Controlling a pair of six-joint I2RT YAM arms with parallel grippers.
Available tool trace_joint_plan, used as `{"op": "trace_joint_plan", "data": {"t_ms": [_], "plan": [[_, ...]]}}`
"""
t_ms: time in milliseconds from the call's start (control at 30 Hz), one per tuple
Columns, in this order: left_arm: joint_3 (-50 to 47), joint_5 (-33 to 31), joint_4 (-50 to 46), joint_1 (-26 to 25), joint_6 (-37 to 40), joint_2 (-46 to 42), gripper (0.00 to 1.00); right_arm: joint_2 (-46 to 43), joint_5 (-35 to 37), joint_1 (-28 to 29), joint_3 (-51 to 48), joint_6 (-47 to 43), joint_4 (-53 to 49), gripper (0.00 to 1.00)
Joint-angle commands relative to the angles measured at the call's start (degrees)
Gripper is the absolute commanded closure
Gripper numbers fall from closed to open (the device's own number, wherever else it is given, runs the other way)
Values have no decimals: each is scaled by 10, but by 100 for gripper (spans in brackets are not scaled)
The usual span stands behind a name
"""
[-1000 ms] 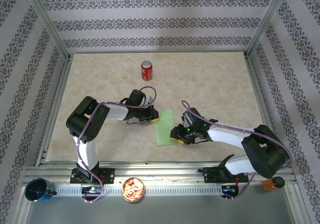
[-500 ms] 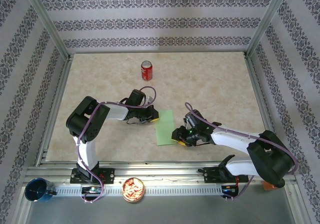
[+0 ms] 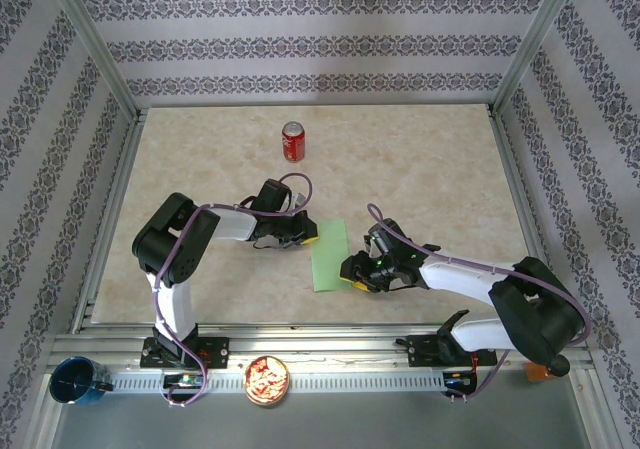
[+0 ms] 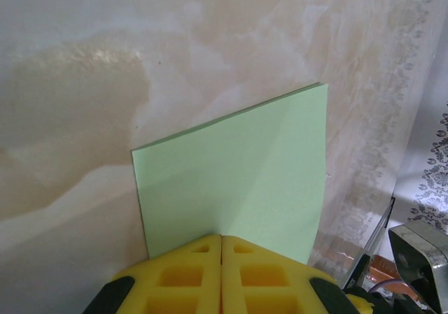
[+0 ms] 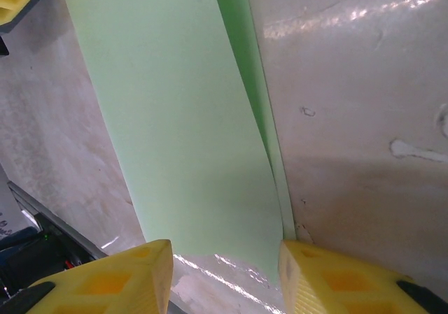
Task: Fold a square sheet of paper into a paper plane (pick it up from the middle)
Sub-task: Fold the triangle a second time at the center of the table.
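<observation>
One folded green paper (image 3: 329,256), left claw (image 3: 311,235) shut at its edge, right claw (image 3: 350,272) half-open astride it, red can (image 3: 292,141) beyond

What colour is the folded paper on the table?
Light green. The thin folded sheet of paper shows best in the left wrist view.

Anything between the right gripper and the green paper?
Nothing visible. The right gripper is open right at the folded green paper, jaws astride its near end. The left gripper is shut at the opposite edge, out of the path. The red can stands far off, behind both.
</observation>
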Motion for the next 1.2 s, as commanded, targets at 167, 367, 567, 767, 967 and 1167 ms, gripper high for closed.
{"op": "trace_joint_plan", "data": {"t_ms": [167, 367, 567, 767, 967, 1167], "plan": [[-12, -19, -24, 4, -1, 13, 92, 4, -6, 8, -16, 22, 15, 55], [-9, -20, -27, 5, 0, 13, 92, -1, 0, 7, -24, 28, 10, 55], [-7, -19, -29, 5, -1, 14, 92, 3, -7, 7, -20, 30, 24, 55], [-7, -19, -28, 5, 0, 15, 92, -4, -10, 6, -14, 29, 47, 55], [-5, -17, -31, 6, 4, 18, 92, -4, -13, 4, 16, 17, 43, 55], [0, -11, -34, 6, 15, 23, 92, 13, -27, -10, 38, -2, 46, 55]]}}
